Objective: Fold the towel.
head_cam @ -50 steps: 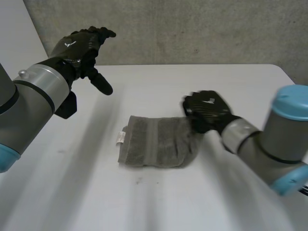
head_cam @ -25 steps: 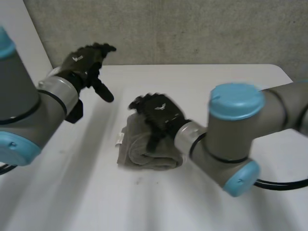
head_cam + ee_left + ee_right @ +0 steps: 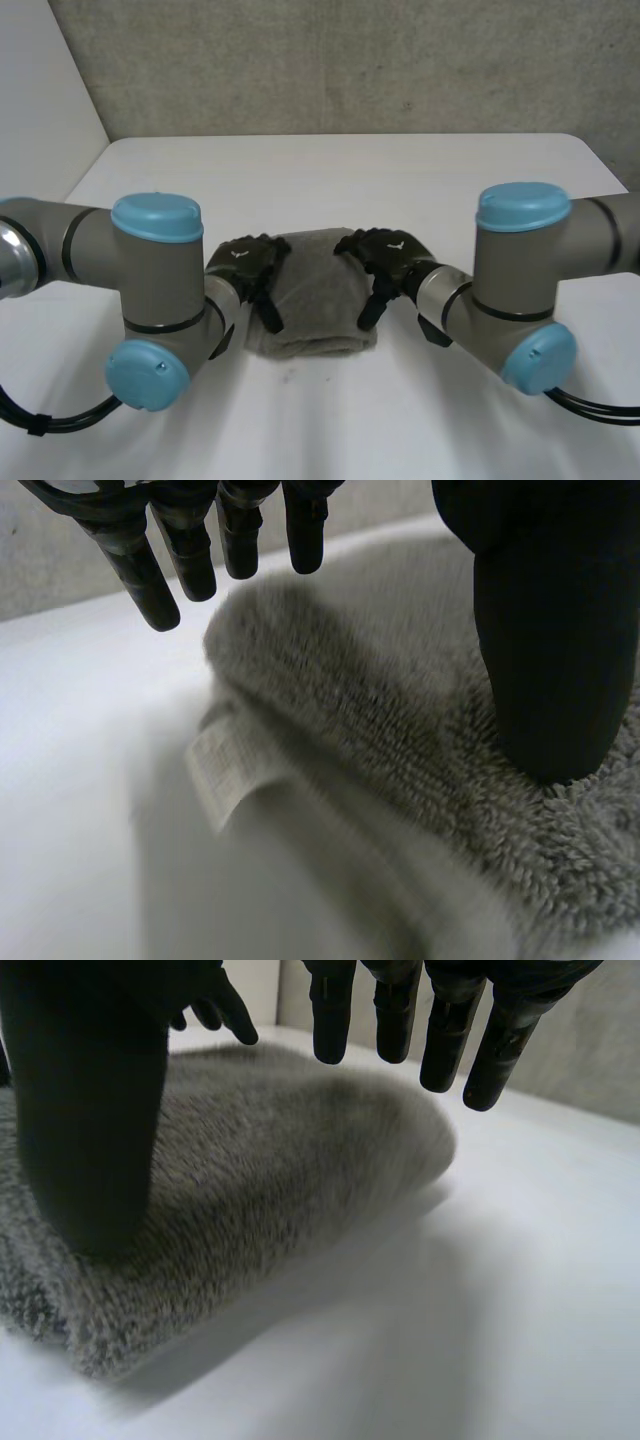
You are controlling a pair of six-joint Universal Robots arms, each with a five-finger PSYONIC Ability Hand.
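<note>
The grey towel (image 3: 315, 300) lies folded in a compact bundle at the middle of the white table (image 3: 330, 180). My left hand (image 3: 250, 268) rests at its left edge, fingers straight and open. In the left wrist view the thumb (image 3: 545, 630) presses down on the towel (image 3: 400, 730), and the fingers (image 3: 185, 540) hover above the rolled edge, near a white label (image 3: 222, 770). My right hand (image 3: 385, 260) is open at the right edge. Its thumb (image 3: 90, 1130) rests on the towel (image 3: 280, 1180) while its fingers (image 3: 420, 1020) hang free above the fold.
Both forearms lie low over the front of the table, on either side of the towel. A grey wall stands behind the table's far edge. In the right wrist view, fingertips of the left hand (image 3: 215, 1005) show beyond the towel.
The right hand carried the towel's right end over to the left, let it go and drew back to the right edge. The left arm came down from high at the far left to the towel.
</note>
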